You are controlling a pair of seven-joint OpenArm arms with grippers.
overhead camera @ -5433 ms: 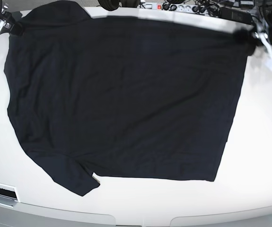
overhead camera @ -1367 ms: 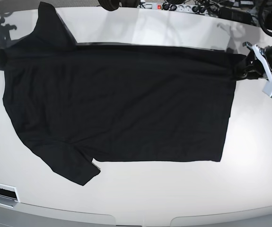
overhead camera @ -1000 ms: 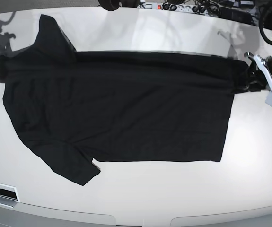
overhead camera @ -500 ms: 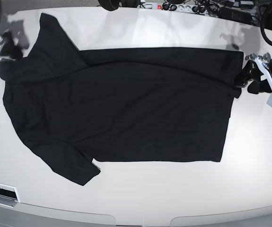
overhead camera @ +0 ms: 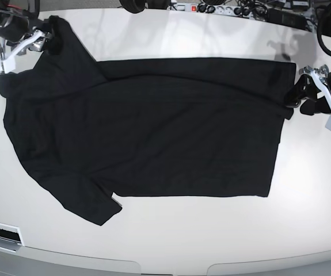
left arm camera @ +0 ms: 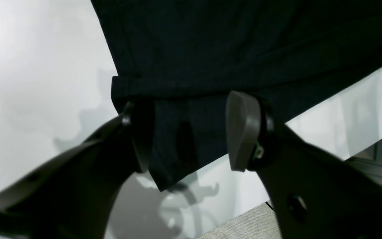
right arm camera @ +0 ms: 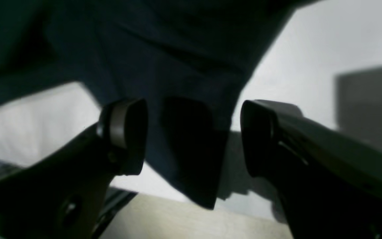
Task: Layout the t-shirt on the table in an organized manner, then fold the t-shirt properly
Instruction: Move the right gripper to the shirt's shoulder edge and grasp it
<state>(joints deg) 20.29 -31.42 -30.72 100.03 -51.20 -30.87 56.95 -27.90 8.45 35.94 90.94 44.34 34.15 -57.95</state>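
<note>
1. Across the glossy white worktop [overhead camera: 171, 241] the plain black short-sleeved t-shirt [overhead camera: 148, 126] lies spread, collar end toward the right arm's side.
2. Left gripper [left arm camera: 191, 132] stands wide over the hem corner, holding nothing.
3. Right gripper [right arm camera: 191, 136] stands wide over a sleeve tip, also empty.
4. Judged best: smooth the bunched far sleeve flat before folding.

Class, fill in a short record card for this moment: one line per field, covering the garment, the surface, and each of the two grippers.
garment: black t-shirt, spread flat, sleeve at near corner
surface: white table
left gripper: open, straddling a folded corner of the shirt's edge
right gripper: open, jaws either side of a hanging fabric tip
folding: not yet begun
</note>
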